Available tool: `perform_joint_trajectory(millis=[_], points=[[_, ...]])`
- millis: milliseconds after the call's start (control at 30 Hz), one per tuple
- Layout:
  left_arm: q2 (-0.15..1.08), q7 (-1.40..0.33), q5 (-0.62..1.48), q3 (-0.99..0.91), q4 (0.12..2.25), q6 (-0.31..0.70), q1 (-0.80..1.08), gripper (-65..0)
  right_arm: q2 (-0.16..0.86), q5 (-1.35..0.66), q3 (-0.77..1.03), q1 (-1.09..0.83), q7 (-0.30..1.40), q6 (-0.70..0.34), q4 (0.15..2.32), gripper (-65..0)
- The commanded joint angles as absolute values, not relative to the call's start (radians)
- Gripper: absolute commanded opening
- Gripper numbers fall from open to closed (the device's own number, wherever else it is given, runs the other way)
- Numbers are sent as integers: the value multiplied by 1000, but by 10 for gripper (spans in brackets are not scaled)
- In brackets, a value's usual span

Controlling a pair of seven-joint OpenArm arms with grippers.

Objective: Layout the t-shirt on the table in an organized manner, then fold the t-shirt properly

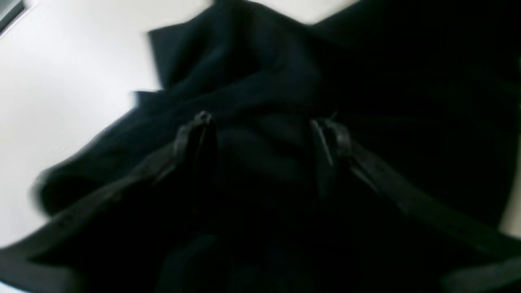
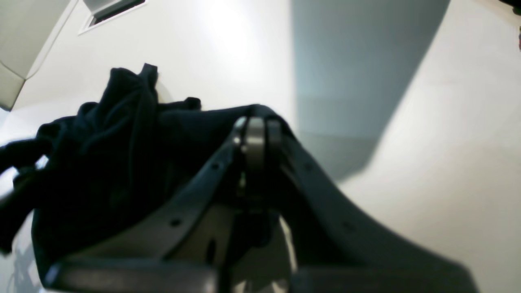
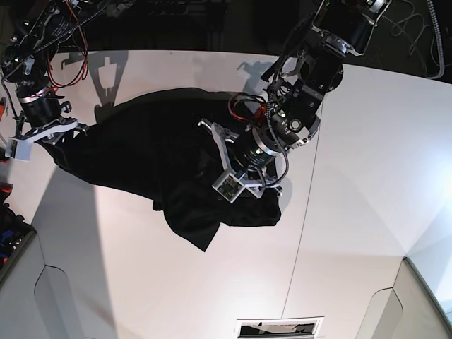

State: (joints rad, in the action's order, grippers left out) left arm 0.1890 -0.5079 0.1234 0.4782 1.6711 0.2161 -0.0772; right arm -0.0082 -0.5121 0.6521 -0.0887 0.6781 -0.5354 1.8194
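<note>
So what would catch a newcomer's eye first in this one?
The black t-shirt sprawled in a rumpled heap across the white table, far from laid out. Next, the right gripper, shut on the t-shirt's edge at the base view's left, and the left gripper, its jaws apart over bunched cloth near the middle.

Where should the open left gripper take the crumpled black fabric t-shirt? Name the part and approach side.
Probably the bunched right part of the black fabric t-shirt on the white table, coming from above and the far right side. It lies right under the left gripper, while the right gripper pinches the opposite end.
</note>
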Motion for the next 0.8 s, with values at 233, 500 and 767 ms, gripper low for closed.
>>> perform_joint_trajectory(millis=[233,500,767], points=[[186,-521,112,477,1685,183,-112,-549,0,-531,652,-78,656,-543,1838,-650],[226,-538,88,437,1732,173,-119,-650,0,-524,653,-78,656,-543,1838,-650],[363,-594,88,183,1899,64,-114,-650,5,-516,653,-78,651,-542,1838,-650]])
